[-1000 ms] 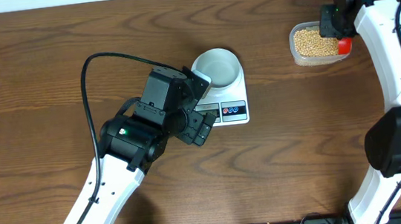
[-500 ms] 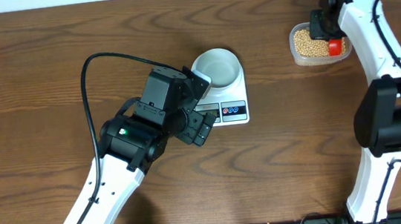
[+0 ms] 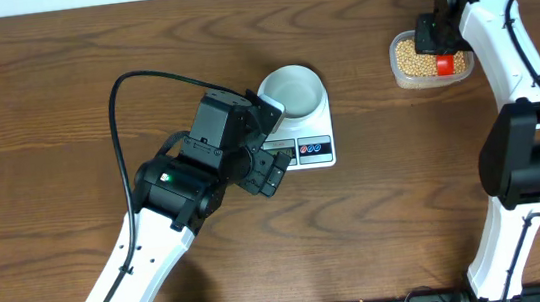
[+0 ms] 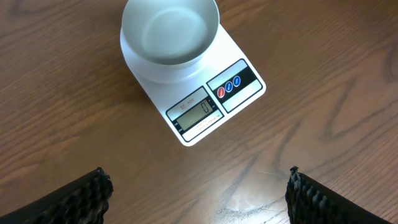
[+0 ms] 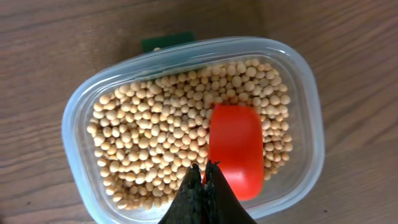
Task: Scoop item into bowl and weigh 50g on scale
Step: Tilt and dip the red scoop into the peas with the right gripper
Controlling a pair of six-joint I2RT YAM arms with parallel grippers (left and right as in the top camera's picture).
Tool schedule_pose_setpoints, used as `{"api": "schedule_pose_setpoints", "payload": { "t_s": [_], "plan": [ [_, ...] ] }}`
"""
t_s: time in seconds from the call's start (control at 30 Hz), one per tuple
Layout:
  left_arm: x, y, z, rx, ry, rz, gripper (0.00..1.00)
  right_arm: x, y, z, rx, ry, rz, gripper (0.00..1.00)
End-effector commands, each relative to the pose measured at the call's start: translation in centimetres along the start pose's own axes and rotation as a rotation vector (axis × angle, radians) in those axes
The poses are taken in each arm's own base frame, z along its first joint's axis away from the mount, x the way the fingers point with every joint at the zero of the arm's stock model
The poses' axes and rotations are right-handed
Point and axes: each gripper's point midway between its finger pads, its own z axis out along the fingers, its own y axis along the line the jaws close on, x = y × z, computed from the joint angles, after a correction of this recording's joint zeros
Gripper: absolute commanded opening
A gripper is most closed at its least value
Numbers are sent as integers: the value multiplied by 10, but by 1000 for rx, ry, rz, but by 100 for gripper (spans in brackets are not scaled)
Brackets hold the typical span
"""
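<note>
Spanning both views, the wooden tabletop [image 3: 43,94] was seen to carry the scale [image 3: 316,148] near its middle and a clear tub [image 5: 71,124] well apart, toward the far right. The empty bowl [image 3: 294,90] was set on the scale's far end. The left end effector [image 4: 196,186] was held spread wide and empty just before the scale, nearer the bowl. The right end effector [image 5: 205,171] was closed over the tub, apparently on the hidden handle of a red scoop [image 5: 236,149]. The scoop's long axis was pointed away from the fingers, resting on the beans [image 5: 155,124]. The carry was therefore judged to run leftward.
</note>
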Motion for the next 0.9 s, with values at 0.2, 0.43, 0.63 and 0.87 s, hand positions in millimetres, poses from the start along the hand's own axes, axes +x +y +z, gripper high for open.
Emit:
{"api": "schedule_pose_setpoints", "payload": {
  "t_s": [0.2,0.43,0.63,0.87],
  "plan": [
    [-2,-1,0,11,-3,16,92,5,18,5,-230,62,16,1],
    [-2,-1,0,11,-3,16,92,2,12,0,-370,74,50,1],
    [-2,-1,0,11,-3,16,92,1,2,-5,-465,78,62,1],
    [-2,-1,0,11,-3,16,92,4,-13,-4,-484,93,80,1]
  ]
}}
